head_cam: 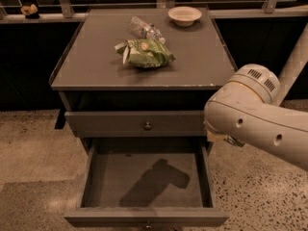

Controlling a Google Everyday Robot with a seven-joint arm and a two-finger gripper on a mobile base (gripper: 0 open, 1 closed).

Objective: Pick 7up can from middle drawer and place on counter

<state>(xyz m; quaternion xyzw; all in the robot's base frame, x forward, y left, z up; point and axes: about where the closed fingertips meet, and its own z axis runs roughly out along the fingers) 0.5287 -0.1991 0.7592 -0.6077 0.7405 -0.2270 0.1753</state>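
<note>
The middle drawer (144, 179) is pulled open at the bottom; its grey floor holds only the arm's shadow. The counter (96, 71) is the grey cabinet top above it. My arm's white housing (250, 114) hangs at the right, beside the drawer's right wall and below the counter's front right corner. My gripper is hidden behind this housing. A small pale piece with green marks (230, 139) shows under the housing; I cannot tell whether it is the 7up can. No can shows in the drawer or on the counter.
A green chip bag (144, 53) sits near the counter's middle; a clear plastic bottle (147, 30) and a white bowl (185, 15) sit on the counter's far half. The upper drawer front (139, 124) with its knob is closed. Speckled floor lies around the cabinet.
</note>
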